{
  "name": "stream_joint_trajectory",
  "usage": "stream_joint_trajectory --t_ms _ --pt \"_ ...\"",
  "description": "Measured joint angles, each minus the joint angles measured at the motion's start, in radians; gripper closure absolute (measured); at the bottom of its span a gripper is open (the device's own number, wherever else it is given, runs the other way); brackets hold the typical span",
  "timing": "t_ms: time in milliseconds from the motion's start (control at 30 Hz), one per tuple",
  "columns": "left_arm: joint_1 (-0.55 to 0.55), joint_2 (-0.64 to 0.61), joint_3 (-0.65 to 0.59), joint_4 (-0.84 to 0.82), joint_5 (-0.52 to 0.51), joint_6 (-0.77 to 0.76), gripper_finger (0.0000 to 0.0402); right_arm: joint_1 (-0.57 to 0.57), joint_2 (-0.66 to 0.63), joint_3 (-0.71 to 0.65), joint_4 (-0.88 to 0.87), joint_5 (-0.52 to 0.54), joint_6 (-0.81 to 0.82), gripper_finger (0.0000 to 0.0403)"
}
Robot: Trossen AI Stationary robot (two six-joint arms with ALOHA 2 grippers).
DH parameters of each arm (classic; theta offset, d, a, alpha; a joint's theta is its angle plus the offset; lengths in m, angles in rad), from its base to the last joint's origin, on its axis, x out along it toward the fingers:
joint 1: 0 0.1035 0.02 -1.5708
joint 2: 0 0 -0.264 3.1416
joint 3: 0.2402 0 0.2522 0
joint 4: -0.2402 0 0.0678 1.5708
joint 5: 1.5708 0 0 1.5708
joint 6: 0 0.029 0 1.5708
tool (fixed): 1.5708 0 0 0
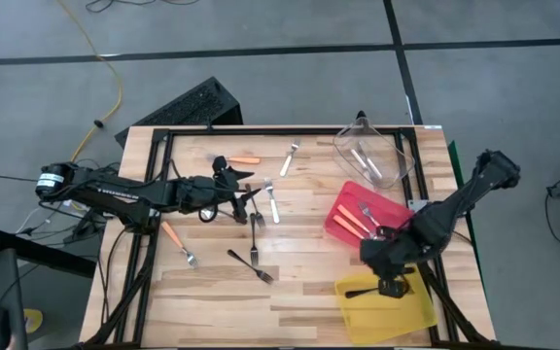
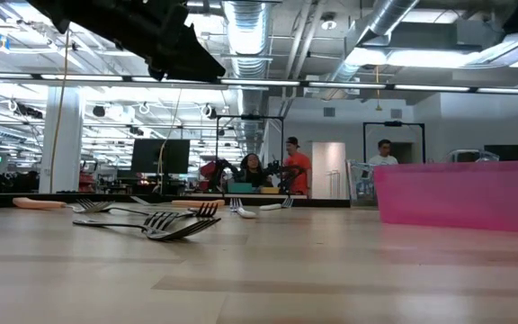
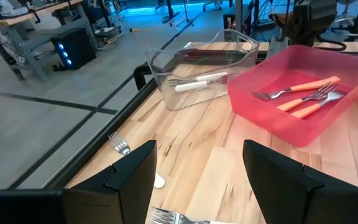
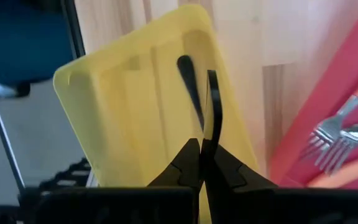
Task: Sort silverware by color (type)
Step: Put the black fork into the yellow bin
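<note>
You have orange forks (image 1: 350, 225) in the red bin (image 1: 391, 206) beside it, and your right gripper (image 1: 390, 285) is pinched tight on a black fork (image 4: 211, 106) over the yellow bin (image 1: 418, 313), your left gripper (image 1: 244, 201) is partly open, empty, with many forks on the bench (image 1: 212, 292)

- Wooden worktop (image 1: 299, 292) on a black frame.
- Red bin (image 1: 343, 209), yellow bin (image 1: 411, 316) and clear bin (image 1: 397, 160) along one side.
- Black computer tower on the grey floor.
- People (image 2: 297, 166) far behind.
</note>
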Motion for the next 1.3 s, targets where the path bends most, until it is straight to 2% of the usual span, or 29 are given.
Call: stream_joint_trajectory --t_ms 167,433,700,967,1300 --pt "0.000 0.000 0.000 -0.025 0.001 -0.018 0.0175 0.001 0.096 0.029 0.012 -0.049 -0.078 0.0375" --pt "0.000 0.000 0.000 -0.029 0.003 -0.019 0.0175 0.017 0.209 0.050 0.069 -0.067 -0.177 0.0373" --pt "0.000 0.000 0.000 -0.051 -0.001 -0.014 0.0175 0.067 0.283 0.050 0.079 -0.131 -0.193 0.0370" --pt "0.000 0.000 0.000 -0.050 -0.002 -0.004 0.0175 0.070 0.287 0.050 0.172 -0.134 -0.206 0.0369" --pt "0.000 0.000 0.000 -0.050 -0.005 0.001 0.0175 0.074 0.286 0.024 0.175 -0.125 -0.204 0.0367"
